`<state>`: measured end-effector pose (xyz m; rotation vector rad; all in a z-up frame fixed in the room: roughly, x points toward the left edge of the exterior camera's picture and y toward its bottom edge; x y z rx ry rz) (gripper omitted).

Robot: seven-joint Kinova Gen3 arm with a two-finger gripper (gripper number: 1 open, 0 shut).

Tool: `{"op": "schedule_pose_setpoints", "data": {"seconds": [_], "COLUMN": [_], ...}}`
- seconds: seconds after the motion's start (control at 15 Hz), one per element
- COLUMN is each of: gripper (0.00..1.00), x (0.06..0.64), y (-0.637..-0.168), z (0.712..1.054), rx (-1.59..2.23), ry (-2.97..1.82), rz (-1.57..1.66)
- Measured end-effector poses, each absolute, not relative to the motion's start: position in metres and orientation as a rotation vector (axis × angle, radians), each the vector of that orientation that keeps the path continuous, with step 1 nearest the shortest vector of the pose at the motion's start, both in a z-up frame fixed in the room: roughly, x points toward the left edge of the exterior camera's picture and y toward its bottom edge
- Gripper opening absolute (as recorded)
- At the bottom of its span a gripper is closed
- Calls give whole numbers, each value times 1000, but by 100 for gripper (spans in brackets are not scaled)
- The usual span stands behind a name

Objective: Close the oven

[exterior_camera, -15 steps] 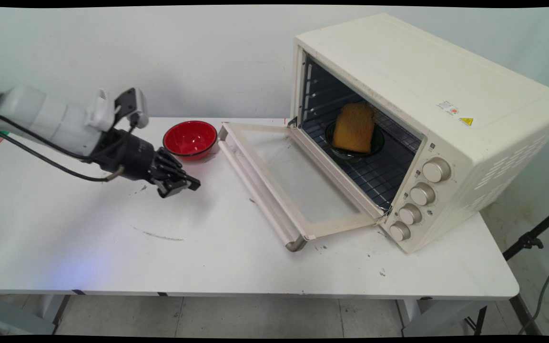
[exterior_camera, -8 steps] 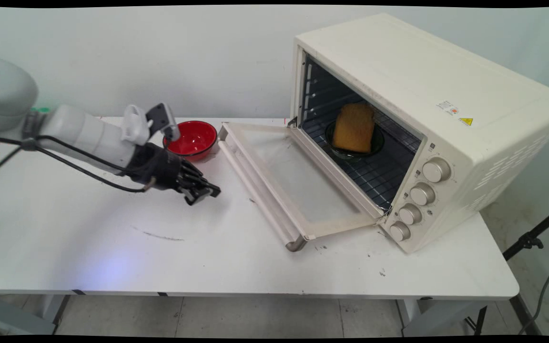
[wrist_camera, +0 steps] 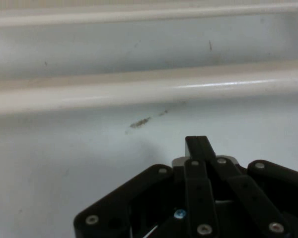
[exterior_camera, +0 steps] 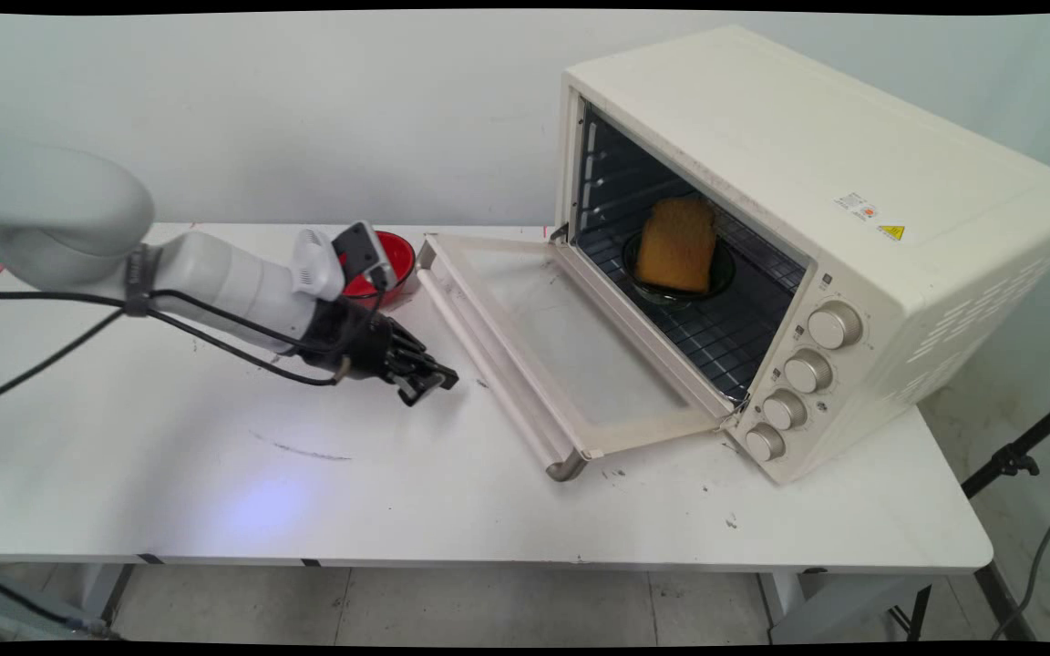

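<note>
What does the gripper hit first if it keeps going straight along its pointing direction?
Most likely the handle bar of the open oven door. The gripper, fingers shut, points low across the table at it; exact height is unclear.

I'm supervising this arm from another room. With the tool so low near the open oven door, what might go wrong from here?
The shut tool is low over the table, near the door handle; it may strike the handle. The arm's wrist is close by the red bowl and might nudge it.
</note>
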<state>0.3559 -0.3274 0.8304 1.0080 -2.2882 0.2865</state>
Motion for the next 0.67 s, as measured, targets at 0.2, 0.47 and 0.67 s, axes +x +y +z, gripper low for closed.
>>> {"op": "schedule_pose_setpoints", "data": {"seconds": [0.2, 0.47, 0.67], "gripper": [0, 0, 0], "x": [346, 333, 325], "y": [-333, -341, -347], "z": [822, 812, 808], "rx": [1006, 1002, 1001], "ry": [-2289, -2287, -2282], "rz": [289, 291, 294]}}
